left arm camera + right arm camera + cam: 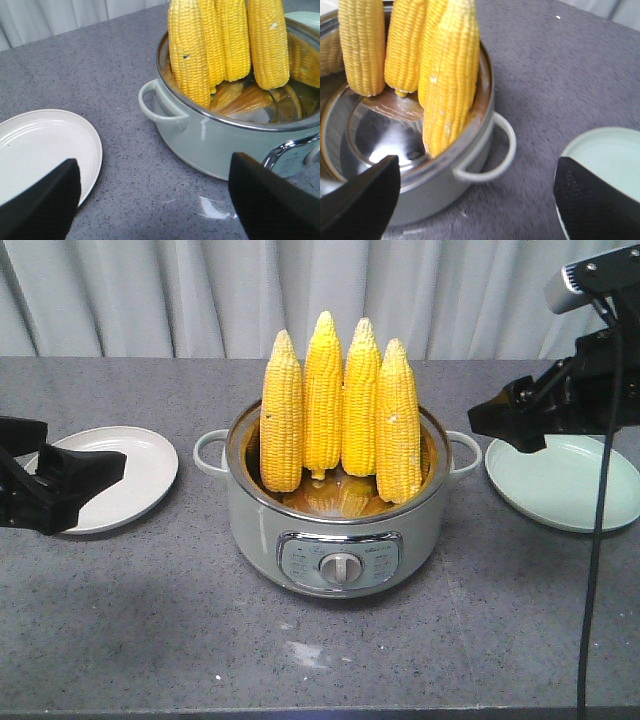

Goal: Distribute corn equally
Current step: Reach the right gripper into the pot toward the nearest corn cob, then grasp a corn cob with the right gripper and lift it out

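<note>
Grey speckled table (pixel 150 640) carries an electric pot (pixel 255 535) between the left fingers (pixel 45 205) and right fingers (pixel 592 195), four corn cobs (pixel 322 390) upright inside. Both gape empty: no cob lifted yet. Next, each must close round an outer cob; tight neighbours may snag. White plate (pixel 145 465) under the left, green plate (pixel 570 490) apparently under the right.

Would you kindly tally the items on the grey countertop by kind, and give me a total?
Bright yellow corn cobs, standing upright in the pot: 4
Round plates, one white plate and one pale green plate: 2
Pale green electric pot with two side handles: 1
Total: 7
</note>
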You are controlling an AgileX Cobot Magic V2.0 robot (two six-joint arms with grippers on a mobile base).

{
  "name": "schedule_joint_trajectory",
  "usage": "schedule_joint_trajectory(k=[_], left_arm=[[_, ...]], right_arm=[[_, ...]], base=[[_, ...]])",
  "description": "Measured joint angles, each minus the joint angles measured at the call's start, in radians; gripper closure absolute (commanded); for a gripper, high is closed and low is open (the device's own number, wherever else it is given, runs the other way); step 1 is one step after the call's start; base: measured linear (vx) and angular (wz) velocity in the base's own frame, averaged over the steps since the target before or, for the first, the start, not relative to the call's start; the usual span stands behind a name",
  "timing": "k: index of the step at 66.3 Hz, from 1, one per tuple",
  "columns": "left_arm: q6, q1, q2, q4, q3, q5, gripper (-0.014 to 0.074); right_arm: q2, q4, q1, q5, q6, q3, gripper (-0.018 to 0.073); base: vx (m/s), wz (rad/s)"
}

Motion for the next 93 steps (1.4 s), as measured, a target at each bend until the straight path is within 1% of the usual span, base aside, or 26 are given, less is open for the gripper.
schedule_joint_trajectory(k=[11,19,24,35,50,58,66,71,77,82,93], left_arm=[[0.0,0.0,0.0,0.0,0.0,0.0,0.001],[0.001,0.0,0.0,0.0,0.0,0.0,0.001],[0.001,0.0,0.0,0.0,0.0,0.0,0.001],[0.001,0.0,0.0,0.0,0.0,0.0,0.001],[0.001,0.0,0.0,0.0,0.0,0.0,0.001],[0.001,0.0,0.0,0.0,0.0,0.0,0.001],[0.001,0.0,0.0,0.0,0.0,0.0,0.001],[0.001,0.0,0.0,0.0,0.0,0.0,0.001],[0.001,0.0,0.0,0.0,0.0,0.0,0.001],[0.001,0.0,0.0,0.0,0.0,0.0,0.001],[0.001,0.0,0.0,0.0,0.0,0.0,0.001]], right_arm=[[0.133,0.116,0.0,0.0,-0.137,-0.093,-0.0034],[0.218,0.189,0.0,0.022,-0.192,-0.168,-0.0034],[0.274,0.225,0.0,0.051,-0.21,-0.22,-0.0034],[0.377,0.264,0.003,0.079,-0.228,-0.309,-0.0034],[0.485,0.264,0.067,0.078,-0.25,-0.397,-0.0022],[0.509,0.262,0.079,0.064,-0.25,-0.407,0.0032],[0.513,0.25,0.079,0.042,-0.25,-0.408,0.0136],[0.513,0.247,0.079,0.043,-0.25,-0.409,0.0218],[0.513,0.247,0.079,0.044,-0.253,-0.409,0.0285],[0.513,0.247,0.079,0.047,-0.253,-0.409,0.0309],[0.498,0.242,0.079,0.08,-0.253,-0.41,0.031]], base=[[0.0,0.0],[0.0,0.0],[0.0,0.0],[0.0,0.0],[0.0,0.0],[0.0,0.0],[0.0,0.0],[0.0,0.0],[0.0,0.0],[0.0,0.0],[0.0,0.0]])
